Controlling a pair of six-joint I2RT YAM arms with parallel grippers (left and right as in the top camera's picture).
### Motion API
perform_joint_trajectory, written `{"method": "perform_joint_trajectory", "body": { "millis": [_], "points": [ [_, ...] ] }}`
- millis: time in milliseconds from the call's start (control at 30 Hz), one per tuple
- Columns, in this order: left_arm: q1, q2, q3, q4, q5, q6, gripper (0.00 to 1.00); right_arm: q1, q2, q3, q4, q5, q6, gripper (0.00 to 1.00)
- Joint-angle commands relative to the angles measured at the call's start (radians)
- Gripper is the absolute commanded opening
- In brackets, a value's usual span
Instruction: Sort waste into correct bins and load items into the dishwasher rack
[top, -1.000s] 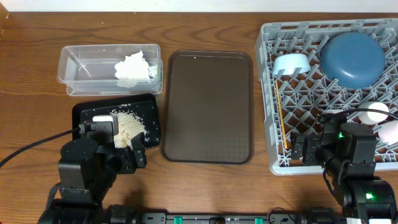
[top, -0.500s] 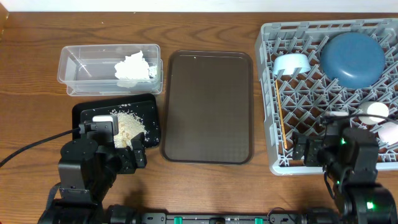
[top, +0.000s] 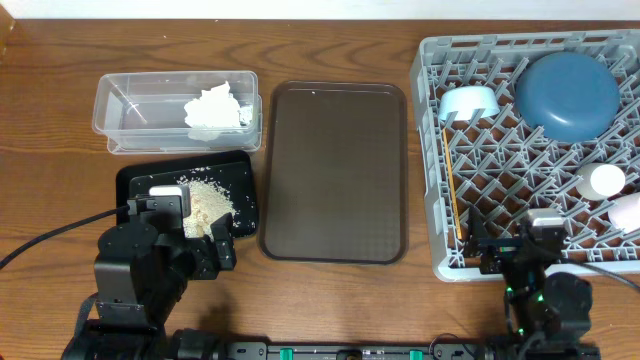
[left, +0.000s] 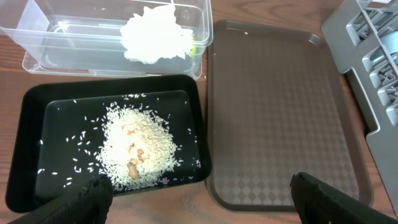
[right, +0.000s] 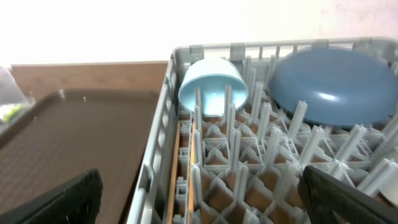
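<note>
The crumpled white paper lies in the clear tub. Loose rice is heaped in the black tray. The grey dishwasher rack holds the dark blue bowl, the small light-blue bowl, two white cups and the chopsticks along its left side. My left gripper hangs open over the black tray's near edge, holding nothing. My right gripper stands open and empty at the rack's front edge.
A large dark brown serving tray lies between the two bins and the rack. A black cable runs across the table to the left arm.
My right gripper has turned over the rack's front edge, uncovering the two white cups. The left arm has not moved.
</note>
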Motion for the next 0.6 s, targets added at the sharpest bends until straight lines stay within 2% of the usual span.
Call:
{"method": "perform_joint_trajectory", "body": {
  "millis": [0,267,567],
  "points": [
    [0.003,-0.003,-0.008,-0.001,-0.015,0.006,0.94,0.008,-0.068,-0.083,0.096,0.011,-0.008,0.99],
    [0.003,-0.003,-0.008,0.0,-0.015,0.006,0.94,0.008,-0.134,-0.249,0.351,0.015,-0.008,0.99],
    [0.003,-0.003,-0.008,-0.001,-0.015,0.006,0.95,0.011,-0.134,-0.255,0.254,0.018,-0.008,0.99]
  ]
}}
